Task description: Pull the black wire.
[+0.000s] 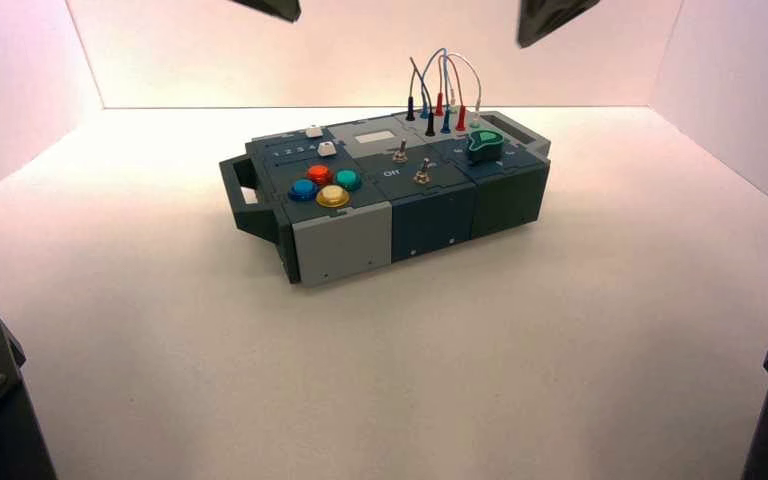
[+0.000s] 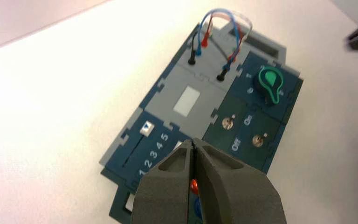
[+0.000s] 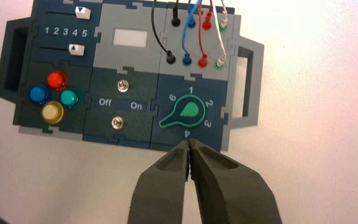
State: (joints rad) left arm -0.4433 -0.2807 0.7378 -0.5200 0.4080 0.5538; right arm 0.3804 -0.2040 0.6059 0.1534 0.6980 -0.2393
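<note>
The black wire (image 1: 417, 78) arches over the box's far right part, with both black plugs seated in their sockets. It shows in the left wrist view (image 2: 192, 57) and the right wrist view (image 3: 154, 33), next to the blue, red and white leads. My left gripper (image 2: 193, 141) is shut and empty, high above the box's slider and button end. My right gripper (image 3: 189, 143) is shut and empty, high above the table just off the knob side. In the high view both grippers show only at the top edge, left (image 1: 285, 12) and right (image 1: 535, 30), well away from the wire.
The box (image 1: 340, 245) stands on a white table, turned slightly. It bears two sliders (image 3: 76, 49), several coloured buttons (image 3: 56, 80), two toggle switches (image 3: 121, 85) and a green knob (image 3: 186, 112). Pale walls close in the back and sides.
</note>
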